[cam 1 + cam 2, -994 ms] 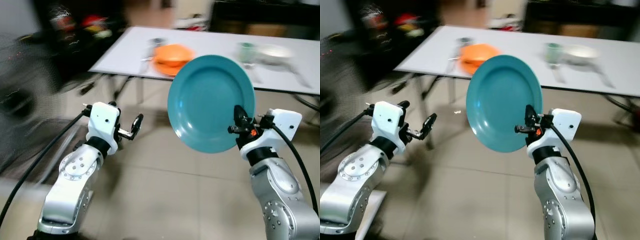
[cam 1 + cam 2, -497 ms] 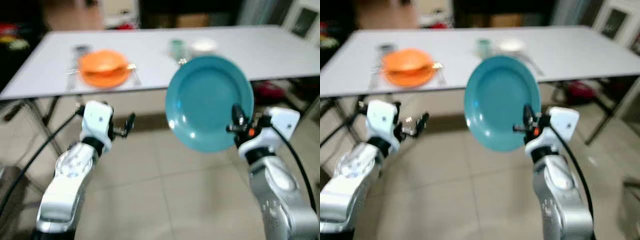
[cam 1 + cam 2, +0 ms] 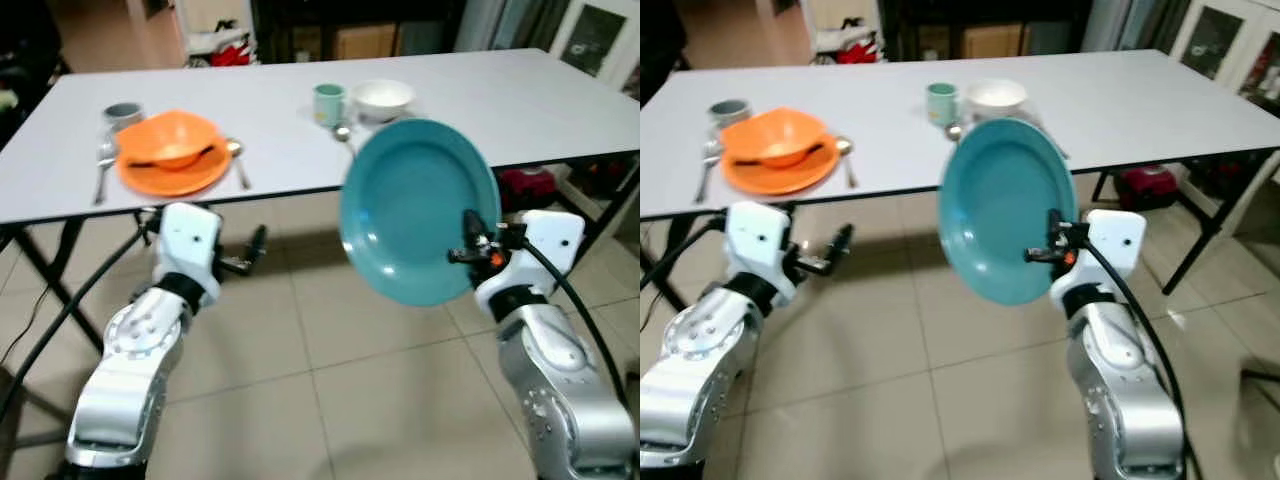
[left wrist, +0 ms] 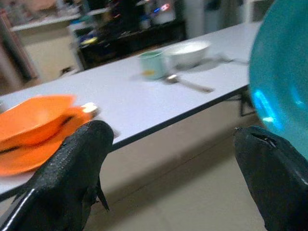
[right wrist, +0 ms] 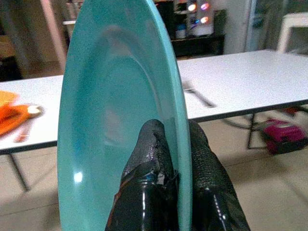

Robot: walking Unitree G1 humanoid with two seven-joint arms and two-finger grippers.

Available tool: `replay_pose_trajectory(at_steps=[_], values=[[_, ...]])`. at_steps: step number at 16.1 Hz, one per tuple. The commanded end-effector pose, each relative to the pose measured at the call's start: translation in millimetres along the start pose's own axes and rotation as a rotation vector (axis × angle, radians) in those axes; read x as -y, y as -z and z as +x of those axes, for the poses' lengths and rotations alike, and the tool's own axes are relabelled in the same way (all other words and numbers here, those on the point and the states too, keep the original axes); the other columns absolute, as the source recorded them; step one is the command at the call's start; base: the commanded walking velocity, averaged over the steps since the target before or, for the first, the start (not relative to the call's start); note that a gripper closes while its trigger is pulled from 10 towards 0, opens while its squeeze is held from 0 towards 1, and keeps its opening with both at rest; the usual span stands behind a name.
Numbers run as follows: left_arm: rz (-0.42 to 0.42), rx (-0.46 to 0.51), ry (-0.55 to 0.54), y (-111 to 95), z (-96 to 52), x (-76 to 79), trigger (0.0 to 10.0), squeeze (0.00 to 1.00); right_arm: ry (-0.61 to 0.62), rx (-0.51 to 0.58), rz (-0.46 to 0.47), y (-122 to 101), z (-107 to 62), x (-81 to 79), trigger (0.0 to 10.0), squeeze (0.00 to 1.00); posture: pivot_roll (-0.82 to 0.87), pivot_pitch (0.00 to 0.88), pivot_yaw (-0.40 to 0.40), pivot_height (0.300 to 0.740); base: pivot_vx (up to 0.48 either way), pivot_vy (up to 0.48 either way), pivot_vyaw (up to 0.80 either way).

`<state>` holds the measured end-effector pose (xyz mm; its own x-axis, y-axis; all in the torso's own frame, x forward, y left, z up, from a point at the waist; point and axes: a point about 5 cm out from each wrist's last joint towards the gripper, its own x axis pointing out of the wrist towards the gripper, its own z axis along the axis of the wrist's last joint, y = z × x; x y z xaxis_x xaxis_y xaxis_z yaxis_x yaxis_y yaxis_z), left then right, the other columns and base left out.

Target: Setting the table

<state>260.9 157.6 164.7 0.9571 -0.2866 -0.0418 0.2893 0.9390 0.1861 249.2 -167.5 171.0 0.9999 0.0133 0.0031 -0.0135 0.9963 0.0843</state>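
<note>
- The white table [image 3: 560, 100] now stands squarely ahead and sharp, where a second ago it ran off at an angle in a blur; the camera has swung round to face it, so the robot looks lined up for its approach
- The teal plate [image 3: 420, 210] sits at the same spot in front of the right arm as before, held on edge, short of the table's near edge and above the tabletop's height, over the tiled floor
- The right gripper [image 5: 171, 159] is clamped on the teal plate's lower rim, one black finger on each face
- The left gripper [image 4: 168, 159] hangs spread wide and empty, short of the table's near edge, higher than the orange setting
- On the table, an orange bowl [image 3: 172, 140] rests on an orange plate [image 3: 170, 172] toward the left end; a green cup [image 3: 328, 102] and white bowl [image 3: 382, 96] stand near the middle
- Judged from this, the plate has yet to reach the table, probably bound for the place by the white bowl
</note>
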Motion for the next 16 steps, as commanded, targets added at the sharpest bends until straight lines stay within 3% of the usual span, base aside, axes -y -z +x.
replay_pose_trajectory(at_steps=[1,5,9,12,16], values=[[0.006,-0.005,0.025,0.3,-2.1,1.3,10.0,0.00,0.001,0.034,0.018,-6.0,-0.1,-0.4,10.0,0.00,0.09,0.000,0.014,0.740,0.326,0.000,0.00],[0.000,0.001,0.023,-0.2,3.7,1.6,10.0,0.00,-0.047,0.010,0.096,-4.5,-0.4,-7.0,10.0,0.00,0.09,0.000,0.018,0.740,0.329,0.000,-0.12],[0.005,0.005,0.030,-0.7,4.1,3.0,10.0,0.00,-0.043,0.026,0.083,-6.0,3.5,-4.2,10.0,0.00,0.10,0.000,0.009,0.740,0.327,0.000,-0.74],[0.011,0.019,0.024,-4.7,9.3,2.7,10.0,0.00,-0.066,0.005,0.010,-3.6,9.1,-7.5,10.0,0.00,0.11,0.000,0.005,0.740,0.326,0.000,0.00],[0.018,0.007,0.015,-0.4,3.7,-0.3,10.0,0.00,-0.077,0.013,0.054,-2.6,6.7,-10.2,10.0,0.00,0.11,0.000,-0.002,0.740,0.326,0.000,0.00]])
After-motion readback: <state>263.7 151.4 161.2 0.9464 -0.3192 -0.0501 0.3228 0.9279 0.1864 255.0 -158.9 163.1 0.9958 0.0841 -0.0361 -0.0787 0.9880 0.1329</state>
